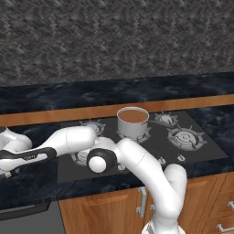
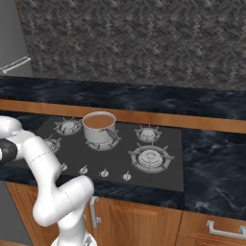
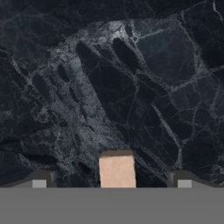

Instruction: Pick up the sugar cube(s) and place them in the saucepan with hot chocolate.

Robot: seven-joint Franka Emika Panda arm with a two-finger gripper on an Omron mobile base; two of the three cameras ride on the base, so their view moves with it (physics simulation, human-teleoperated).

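A pale beige sugar cube (image 3: 116,170) lies on the black marble counter (image 3: 131,87), seen close up in the hand view. My gripper (image 3: 111,183) is open, and the cube sits between its two fingertips (image 3: 39,182) without either touching it. The saucepan with hot chocolate (image 1: 133,122) (image 2: 99,129) is a shiny steel pot of brown liquid, upright on the middle burner of the stove, far right of the hand. My arm (image 1: 68,141) stretches left and low over the counter left of the stove.
The black cooktop (image 1: 196,157) (image 2: 158,180) has several burners and a row of round grey knobs (image 2: 104,173) along its front. A wooden strip and a dark stone backsplash run behind it. Wooden cabinet fronts (image 2: 211,226) lie below the counter.
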